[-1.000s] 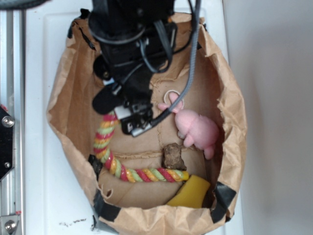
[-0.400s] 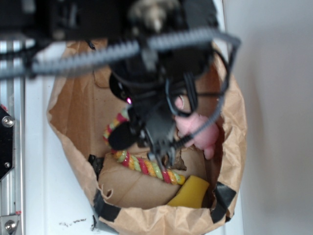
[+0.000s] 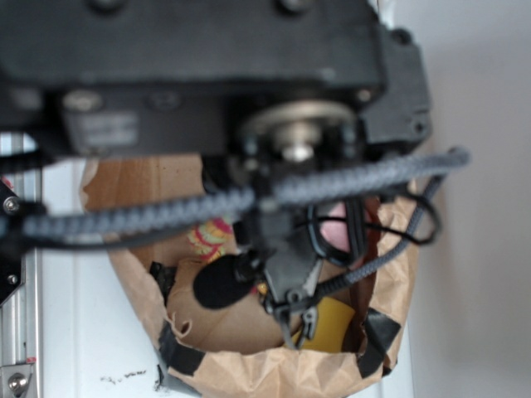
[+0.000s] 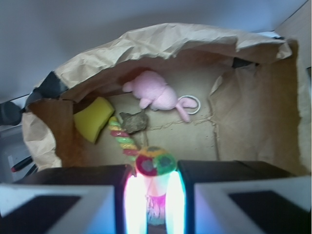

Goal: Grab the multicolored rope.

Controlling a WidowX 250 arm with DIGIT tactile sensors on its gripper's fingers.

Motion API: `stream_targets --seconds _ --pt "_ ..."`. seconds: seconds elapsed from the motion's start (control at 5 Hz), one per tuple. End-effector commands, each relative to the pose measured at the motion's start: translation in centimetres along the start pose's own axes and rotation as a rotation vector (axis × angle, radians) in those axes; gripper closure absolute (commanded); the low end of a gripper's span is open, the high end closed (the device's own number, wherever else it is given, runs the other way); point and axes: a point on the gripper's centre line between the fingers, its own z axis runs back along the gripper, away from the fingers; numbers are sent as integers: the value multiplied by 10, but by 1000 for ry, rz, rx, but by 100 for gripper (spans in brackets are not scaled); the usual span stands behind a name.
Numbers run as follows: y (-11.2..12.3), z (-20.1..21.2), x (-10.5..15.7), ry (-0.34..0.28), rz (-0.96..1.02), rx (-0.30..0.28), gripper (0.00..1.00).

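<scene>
In the wrist view the multicolored rope [image 4: 155,163] shows its red, green and yellow end wedged between my two fingers. The rest of it trails down to the floor of the brown paper bag [image 4: 161,41]. My gripper [image 4: 155,195] is shut on that rope end. In the exterior view the black arm fills most of the frame. A short piece of the rope [image 3: 211,236] shows behind the braided cable, and the gripper [image 3: 297,325] hangs over the bag's front part.
On the bag floor lie a pink plush [image 4: 156,92] with a white ring [image 4: 191,104], a yellow sponge [image 4: 93,119] and a small brown lump [image 4: 134,122]. The bag walls [image 3: 274,365] stand all around, with black tape at the corners.
The arm has risen toward the exterior camera and shifted to the bag's front. The rope, which lay curved on the bag floor, now has one end lifted in the gripper.
</scene>
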Motion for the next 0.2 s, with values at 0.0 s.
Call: stream_targets --seconds 0.0 --pt "-12 10 6 -63 -36 13 100"
